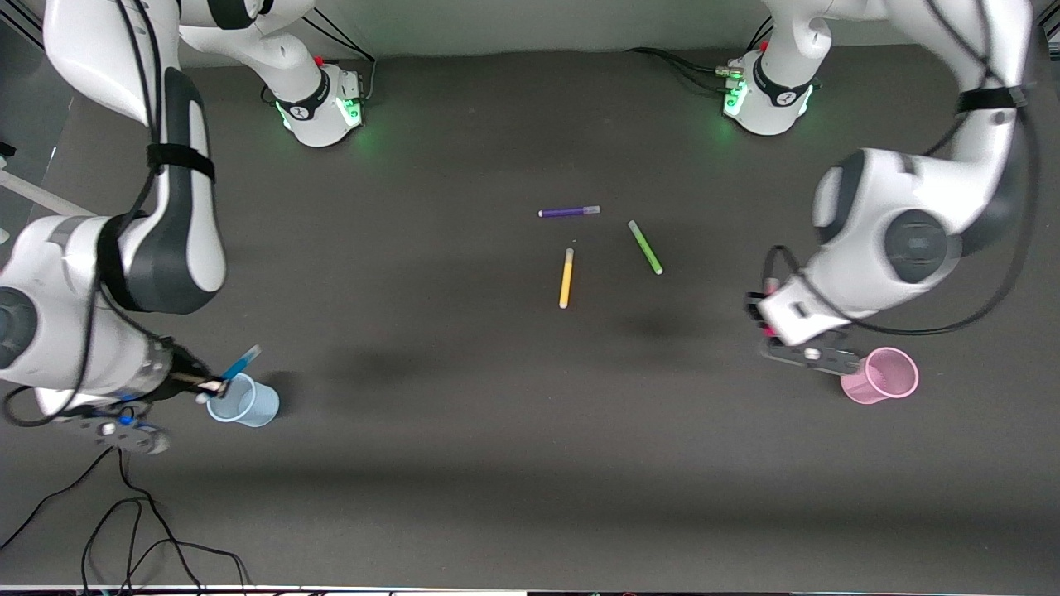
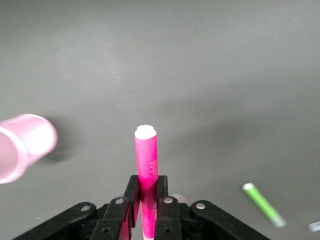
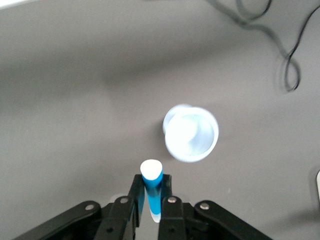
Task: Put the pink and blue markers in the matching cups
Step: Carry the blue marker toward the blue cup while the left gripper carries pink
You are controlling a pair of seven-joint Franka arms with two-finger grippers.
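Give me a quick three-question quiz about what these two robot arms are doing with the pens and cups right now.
1. True or false: the right gripper has its jaws shut on the slim bright blue marker.
2. Which loose pen lies nearest the front camera: A) purple marker, B) yellow marker, C) green marker?
3. Fill in: the left gripper holds the slim magenta-pink marker close to the ribbed translucent pale ____ cup.

Key: 1 true; 2 B; 3 pink.

Light is even and soft from above, giving faint broad shadows on the dark table. The pink cup and blue cup look blurred in wrist views.
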